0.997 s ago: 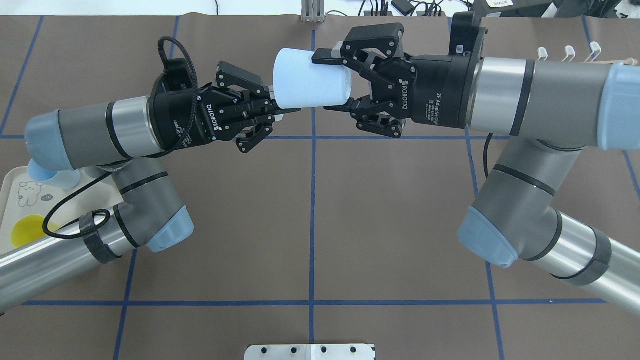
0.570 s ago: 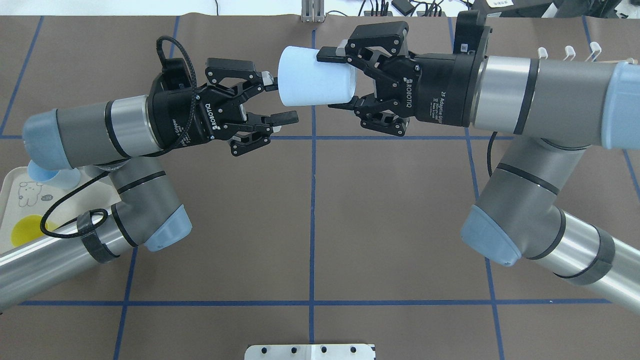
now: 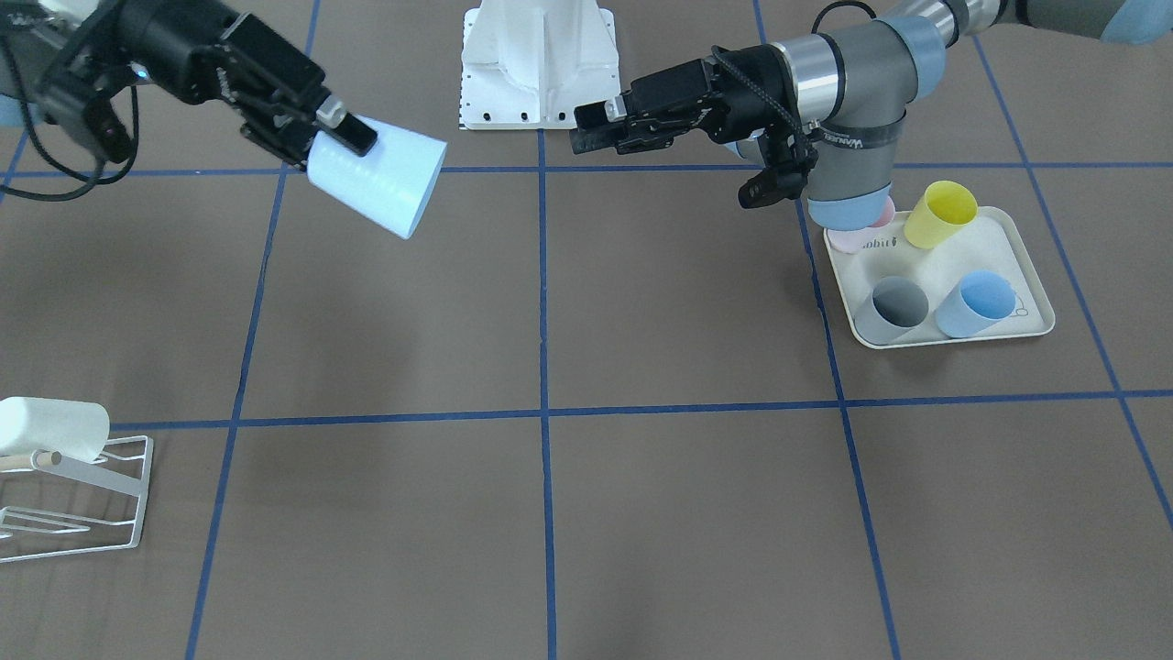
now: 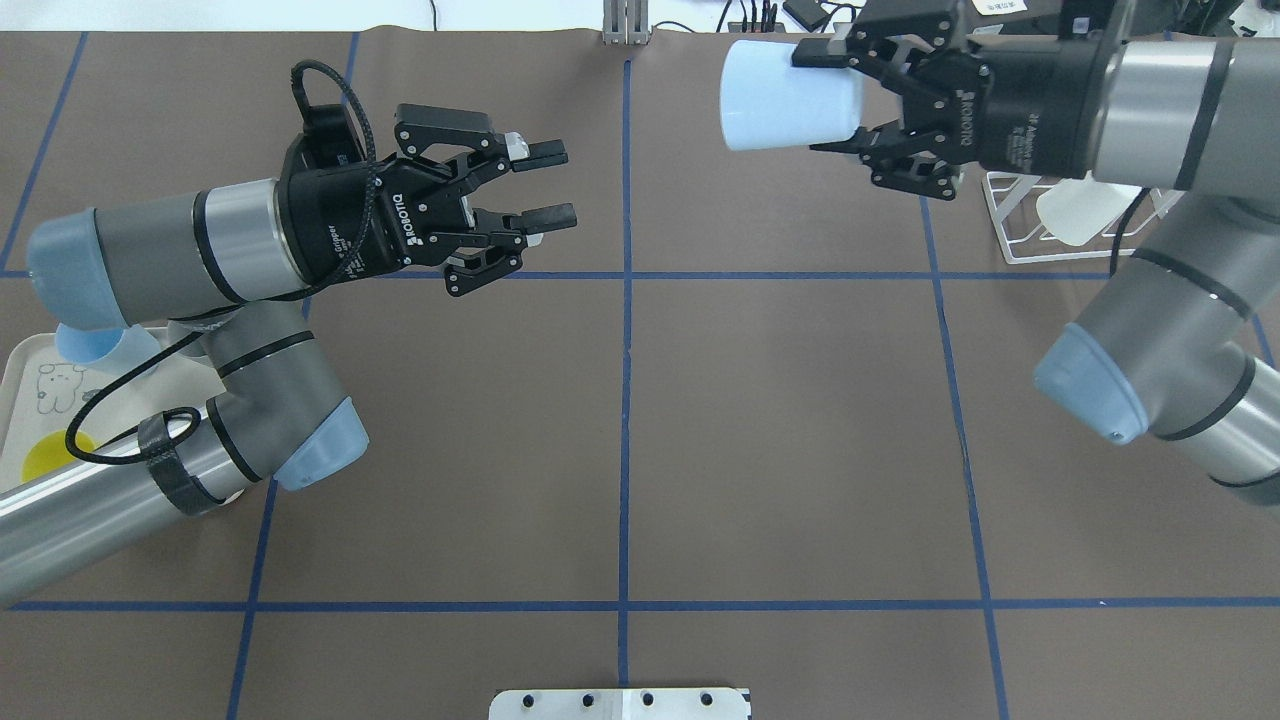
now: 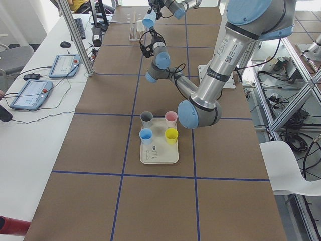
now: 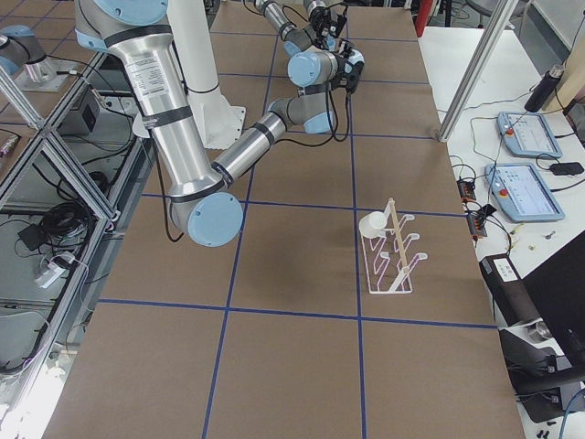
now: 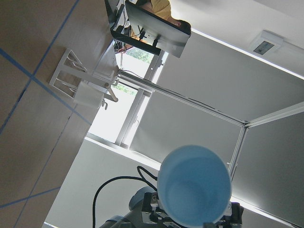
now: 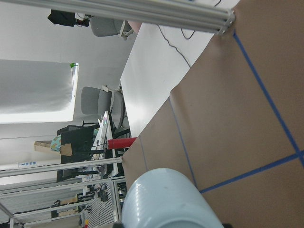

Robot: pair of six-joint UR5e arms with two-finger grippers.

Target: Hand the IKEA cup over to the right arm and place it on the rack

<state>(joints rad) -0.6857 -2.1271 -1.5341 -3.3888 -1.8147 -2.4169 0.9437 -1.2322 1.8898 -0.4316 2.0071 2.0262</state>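
The IKEA cup is pale blue and lies on its side in the air, mouth toward the left arm. My right gripper is shut on its base end, also seen in the front-facing view as the right gripper on the cup. The left gripper hangs open and empty, well apart from the cup. The left wrist view looks into the cup's mouth. The white wire rack stands just behind the right gripper, and a white cup sits on a prong of the rack.
A cream tray lies under the left arm with a yellow cup, a grey cup, a blue cup and a pink cup. The robot's white base is at the table's edge.
The left gripper opened, let go of the cup and drew back a little. The right gripper carried the cup away to the right and farther forward, toward the rack.
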